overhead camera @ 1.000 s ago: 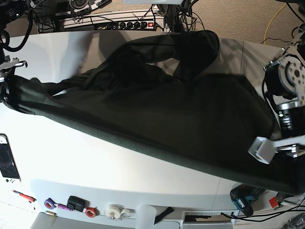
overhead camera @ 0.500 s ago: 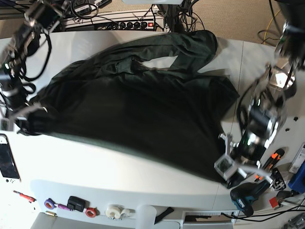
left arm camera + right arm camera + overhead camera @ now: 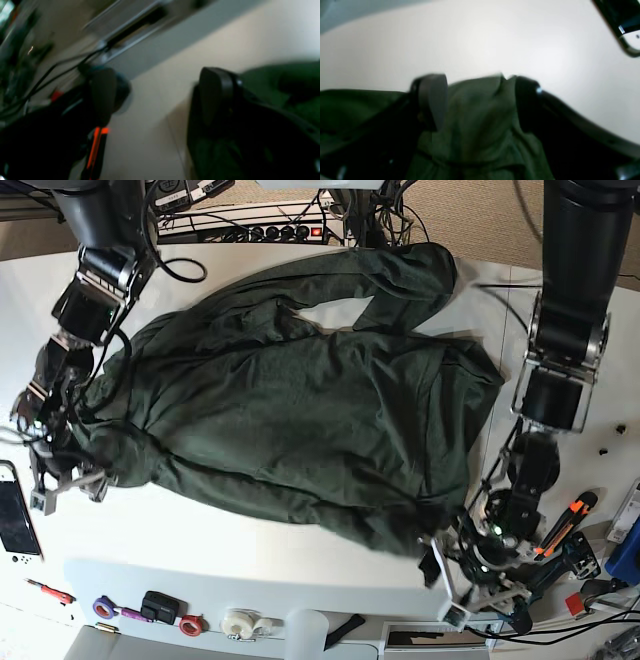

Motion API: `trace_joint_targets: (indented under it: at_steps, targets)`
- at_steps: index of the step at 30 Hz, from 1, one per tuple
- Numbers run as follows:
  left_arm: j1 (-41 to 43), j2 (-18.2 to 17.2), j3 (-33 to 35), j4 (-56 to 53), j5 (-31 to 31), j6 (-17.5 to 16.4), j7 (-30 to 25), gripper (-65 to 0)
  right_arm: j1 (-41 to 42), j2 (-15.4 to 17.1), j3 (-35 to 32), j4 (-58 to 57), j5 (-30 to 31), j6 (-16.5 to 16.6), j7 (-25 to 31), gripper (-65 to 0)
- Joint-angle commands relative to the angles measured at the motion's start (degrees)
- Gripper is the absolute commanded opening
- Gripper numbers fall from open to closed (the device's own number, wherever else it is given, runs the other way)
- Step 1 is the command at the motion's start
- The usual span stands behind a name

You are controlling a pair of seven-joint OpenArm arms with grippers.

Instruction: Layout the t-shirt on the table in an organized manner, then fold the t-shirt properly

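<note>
I work in a robotics lab or workshop bench area. My two arms reach over a large white table [image 3: 250,530] with rounded corners. Behind its far edge, a power strip [image 3: 270,230] with a lit red switch lies among tangled black cables [image 3: 390,210] on a carpeted floor. Along the near edge lie hand tools: an orange-handled tool [image 3: 560,530], a teal power drill [image 3: 555,575], rolls of tape [image 3: 240,622], and a handheld device [image 3: 18,520] with a dark screen.
</note>
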Motion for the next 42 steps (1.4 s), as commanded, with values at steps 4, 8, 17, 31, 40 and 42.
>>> trace_joint_targets:
  at_steps: [4, 8, 17, 31, 40, 42]
  targets:
    - [-4.8, -1.1, -0.5, 1.8, -2.4, -4.3, 2.3, -23.1, 5.1, 3.6, 0.5, 2.3, 0.9, -0.6, 1.3, -23.8]
    - [-4.5, -4.7, -0.5, 4.6, -10.3, -9.3, 8.3, -23.8, 3.9, 6.6, 3.2, 9.3, 5.3, -0.2, -6.4, -23.8]
    - [-4.2, -16.8, -0.6, 5.1, -39.0, -31.1, 19.7, -62.6, -12.2, 8.7, 19.5, 27.8, 20.6, 11.0, -15.4, -43.8]
    - [3.8, -24.3, -0.5, 5.0, -55.1, -31.1, 37.0, -65.0, -32.9, 8.5, 35.3, 29.4, 40.4, 17.5, -25.8, -65.0]
    - [7.4, -24.0, -0.9, 5.1, -54.3, -31.1, 34.6, -65.0, -35.1, 1.8, 29.8, 29.4, 44.0, 19.0, -30.9, -59.9]
    - [7.2, -23.9, -1.9, 5.1, -54.5, -31.1, 33.1, -65.0, -35.4, 0.5, 26.8, 29.4, 43.5, 19.1, -30.5, -44.7]
